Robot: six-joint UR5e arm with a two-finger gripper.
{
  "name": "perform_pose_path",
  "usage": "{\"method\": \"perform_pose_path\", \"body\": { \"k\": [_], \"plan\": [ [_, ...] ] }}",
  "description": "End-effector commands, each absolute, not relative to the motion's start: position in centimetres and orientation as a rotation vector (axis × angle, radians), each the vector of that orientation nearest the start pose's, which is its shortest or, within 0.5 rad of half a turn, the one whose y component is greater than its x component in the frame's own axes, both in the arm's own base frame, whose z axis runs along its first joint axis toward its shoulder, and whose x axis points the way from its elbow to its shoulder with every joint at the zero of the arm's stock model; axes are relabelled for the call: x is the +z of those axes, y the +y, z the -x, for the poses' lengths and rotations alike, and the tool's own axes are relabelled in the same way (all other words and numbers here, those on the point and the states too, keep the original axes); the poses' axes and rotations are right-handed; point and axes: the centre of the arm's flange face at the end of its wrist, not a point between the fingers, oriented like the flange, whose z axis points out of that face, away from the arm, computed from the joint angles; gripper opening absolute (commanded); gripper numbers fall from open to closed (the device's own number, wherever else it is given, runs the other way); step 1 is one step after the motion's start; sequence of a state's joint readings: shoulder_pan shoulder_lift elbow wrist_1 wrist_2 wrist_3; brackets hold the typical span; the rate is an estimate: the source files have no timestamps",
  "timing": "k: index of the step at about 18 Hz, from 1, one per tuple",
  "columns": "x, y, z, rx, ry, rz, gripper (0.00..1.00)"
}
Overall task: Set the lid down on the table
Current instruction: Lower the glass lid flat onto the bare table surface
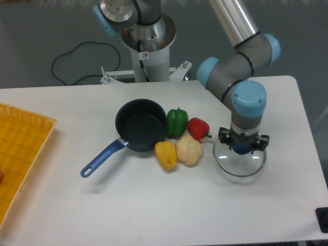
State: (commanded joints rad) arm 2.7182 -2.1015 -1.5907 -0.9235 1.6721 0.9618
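A: Where is the lid [239, 163] relative to the saucepan [140, 131]?

B: Well off to the saucepan's right, past the vegetables, on the white table [154, 205]. It is a clear glass disc with a thin metal rim, and it looks to lie flat on or just above the surface; I cannot tell whether it touches.

A: And the hand [242, 148]?

B: It points straight down over the middle of the lid. Its fingers are drawn in narrow around the dark blue knob at the centre, so it appears to be holding the lid by that knob.

A: What is in the saucepan?

B: Nothing that I can see. The dark blue pot stands upright and uncovered, its inside showing only the dark bottom. Its blue handle [101, 160] runs down and to the left from the pot.

A: What sits beside it?

B: A green pepper [177, 122] touches the saucepan's right side. A red pepper [198, 128] lies just to the right of the green one. In front of those two, a yellow pepper [166, 155] sits against the saucepan's lower right edge, with a pale cauliflower [189, 150] just beside it, between the saucepan and the lid.

A: Any other container?

B: A yellow grid-patterned tray [23, 148] lies far to the saucepan's left, at the table's edge, partly cut off by the frame. A small reddish spot shows at its left border; I cannot tell what it is.
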Motion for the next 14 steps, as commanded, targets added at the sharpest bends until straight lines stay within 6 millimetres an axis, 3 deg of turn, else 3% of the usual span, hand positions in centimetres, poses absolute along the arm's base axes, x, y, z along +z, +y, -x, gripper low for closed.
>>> {"method": "perform_pose_path", "body": {
  "k": [14],
  "plan": [
    [21.5, 38.3, 54.9, 0.15, -0.298, 3.161, 0.59]
  ]
}}
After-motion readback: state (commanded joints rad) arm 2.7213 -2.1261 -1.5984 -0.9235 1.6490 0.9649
